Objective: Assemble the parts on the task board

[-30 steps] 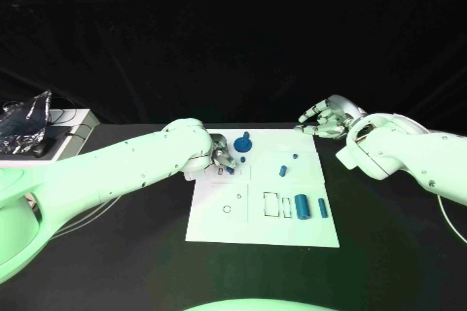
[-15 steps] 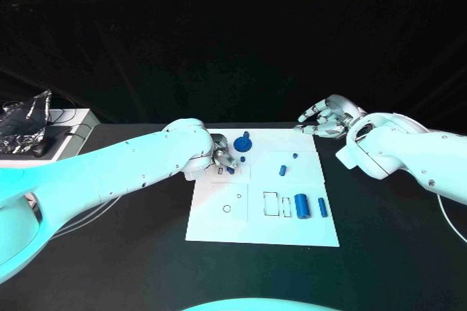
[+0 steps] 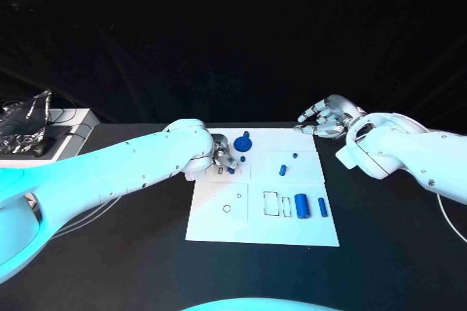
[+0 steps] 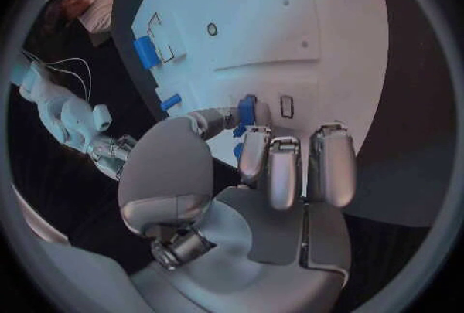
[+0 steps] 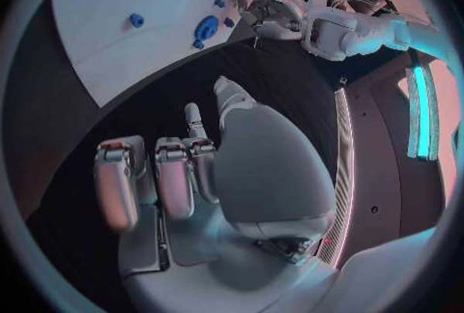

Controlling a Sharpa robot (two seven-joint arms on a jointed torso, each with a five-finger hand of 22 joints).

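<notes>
Pinching a small blue part [image 4: 247,110], the left hand [image 3: 220,156] crowds the task board's [image 3: 262,223] far-left corner, while the right hand [image 3: 324,120] hovers empty, fingers loosely apart, beyond the far-right corner.

We counted one task board [image 3: 219,223]; at least eight blue parts [image 3: 303,206] on it; two hands [image 3: 325,120]; one table [image 3: 117,257].

The board [image 3: 262,220] is a smooth, matt white sheet, like plastic. The small blue parts [image 3: 303,206] look like smooth moulded plastic. Each robot hand [image 4: 275,166] has brushed silvery metal fingers with a soft sheen; the arm shells [image 3: 117,169] are glossy white plastic. The bench [image 3: 117,257] is matt black.
</notes>
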